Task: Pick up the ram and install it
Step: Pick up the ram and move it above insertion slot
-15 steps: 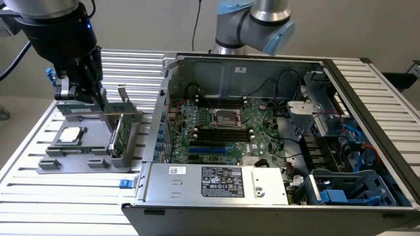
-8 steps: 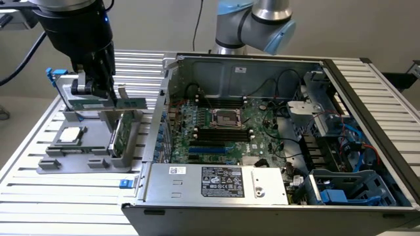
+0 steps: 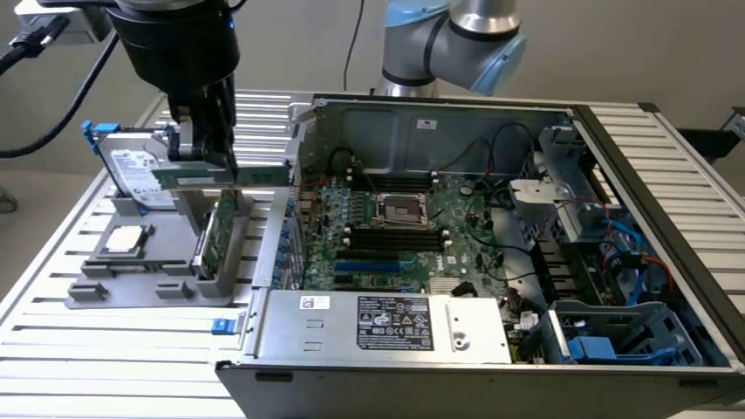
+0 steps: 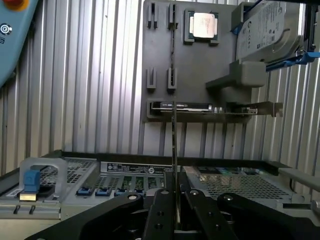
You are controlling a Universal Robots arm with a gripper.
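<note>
1. Fingers (image 4: 161, 210) of the gripper (image 3: 215, 164) are clamped on the ram (image 3: 222, 176), which hangs level in the air above the grey holder (image 3: 140, 292) on the desk (image 3: 70, 332).
2. Seen from the wrist, the ram is edge-on, a thin line, so its chips are hidden.
3. An expansion card (image 3: 215, 234) stands in the holder just beneath it.
4. A hard drive (image 3: 131, 170) is partly covered by the gripper.
5. The open computer case (image 3: 466, 340) sits just to the exterior view's right, and its near right corner is cut off.
</note>
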